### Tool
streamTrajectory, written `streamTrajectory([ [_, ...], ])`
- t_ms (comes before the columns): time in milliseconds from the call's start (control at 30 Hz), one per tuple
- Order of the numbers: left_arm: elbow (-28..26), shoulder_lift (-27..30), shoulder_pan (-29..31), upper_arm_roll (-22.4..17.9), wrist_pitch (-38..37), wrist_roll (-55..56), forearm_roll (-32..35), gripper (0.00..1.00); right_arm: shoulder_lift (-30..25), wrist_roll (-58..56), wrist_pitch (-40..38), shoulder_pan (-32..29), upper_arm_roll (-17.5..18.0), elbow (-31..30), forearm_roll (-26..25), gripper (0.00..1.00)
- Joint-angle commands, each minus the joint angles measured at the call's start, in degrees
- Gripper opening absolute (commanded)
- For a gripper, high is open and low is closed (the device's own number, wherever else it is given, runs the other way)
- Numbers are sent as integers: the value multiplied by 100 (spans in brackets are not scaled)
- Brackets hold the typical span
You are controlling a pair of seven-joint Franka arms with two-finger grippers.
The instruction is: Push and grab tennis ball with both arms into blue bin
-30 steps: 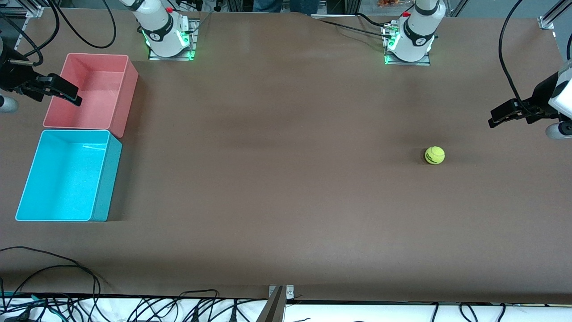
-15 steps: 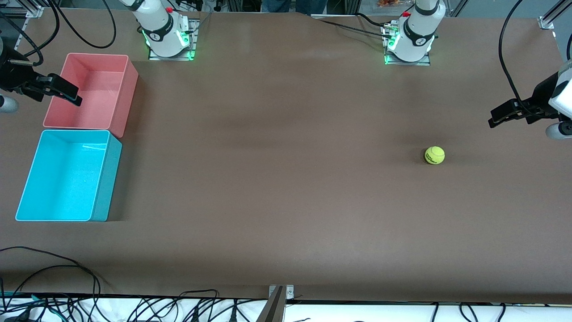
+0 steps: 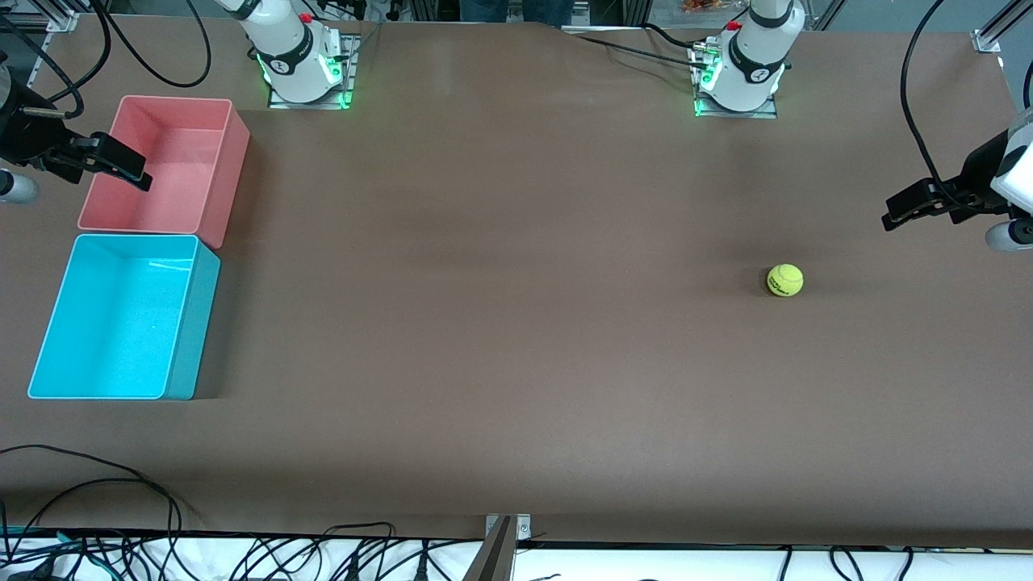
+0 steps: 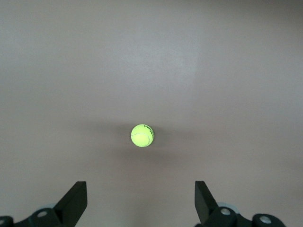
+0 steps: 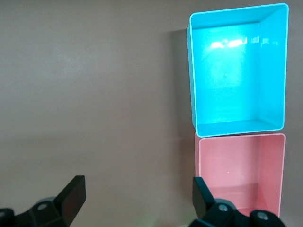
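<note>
Item 1. Cables (image 3: 121, 516): a tangle of black leads is seen along the table edge nearest the front camera, off the brown table (image 3: 516, 363) surface.

Item 2. Blue bin (image 3: 121, 319): an empty rectangular cyan bin is set toward the right arm's end of the table, open side up. It is well apart from the ball.

Item 3. Tennis ball (image 3: 784, 280): a yellow-green ball with dark lettering is found resting alone on the table toward the left arm's end, touched by nothing. In the left wrist view it is centred ahead of the spread fingers.

Item 4. Pink bin (image 3: 165, 169): an empty bin of the same size is set just beside the blue bin, farther from the front camera, the two nearly touching.

Item 5. Left gripper (image 3: 912, 208): it is held above the table's end, near the ball but clear of it. Its jaws are shown spread wide.

Item 6. Right gripper (image 3: 113, 165): it is held over the pink bin's outer rim, jaws likewise spread wide.

Item 7. Risks, as judged: a round ball may be sent rolling off line by an off-centre push, past the right arm's reach or off the table edge. With the bins so close, a release slightly misplaced could be received by the pink bin instead.
</note>
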State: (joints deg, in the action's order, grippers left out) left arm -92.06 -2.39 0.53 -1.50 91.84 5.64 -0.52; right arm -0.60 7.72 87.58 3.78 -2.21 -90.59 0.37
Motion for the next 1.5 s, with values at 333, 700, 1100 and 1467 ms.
streamTrajectory([
  [333, -111, 98, 35, 18, 62, 25, -10, 100, 16, -60, -110, -9, 27, 139, 112, 100],
  [700, -110, 98, 35, 18, 62, 25, -10, 100, -28, -87, -119, -17, 27, 147, 112, 100],
  [1100, -119, 98, 35, 18, 62, 25, -10, 100, -37, -78, -136, -18, 19, 217, 112, 100],
  [1467, -119, 98, 35, 27, 62, 25, -10, 100, -37, -87, -145, -18, 19, 279, 112, 100],
])
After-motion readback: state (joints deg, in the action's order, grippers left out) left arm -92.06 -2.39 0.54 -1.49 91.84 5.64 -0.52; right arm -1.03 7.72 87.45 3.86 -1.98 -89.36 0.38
